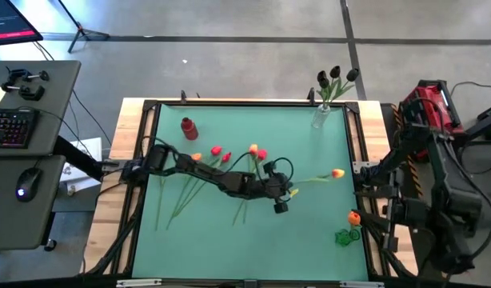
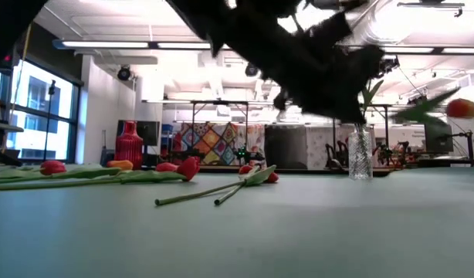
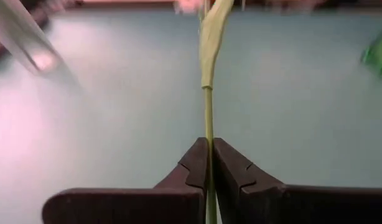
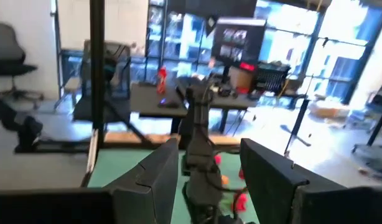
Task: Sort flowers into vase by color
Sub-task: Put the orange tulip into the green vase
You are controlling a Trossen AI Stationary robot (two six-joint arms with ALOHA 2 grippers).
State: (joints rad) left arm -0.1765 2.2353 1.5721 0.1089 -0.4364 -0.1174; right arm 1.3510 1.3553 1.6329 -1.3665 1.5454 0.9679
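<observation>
Red vase [image 1: 189,126] standing at far left of green mat [image 1: 229,240]. Loose flowers [image 1: 221,153] lying just right of it across mid-mat, red and orange heads toward far side, stems trailing near-left; in low view same flowers [image 2: 187,167] flat on mat. Left arm reaching from left edge across centre; left gripper [image 1: 287,194] right of centre, fingers [image 3: 231,174] pressed together on thin green stem of orange tulip [image 1: 337,173], head pointing right, stem running back to gripper. In low view, tulip head [image 2: 462,108] well above mat. Clear glass vase [image 1: 321,116] at far right of mat, near-black tulips [image 1: 335,76] in it. Green glass vase at near right mat edge, orange flower in it. Right arm parked off right edge of table; right gripper [image 4: 206,180] raised, fingers spread, nothing between them.
</observation>
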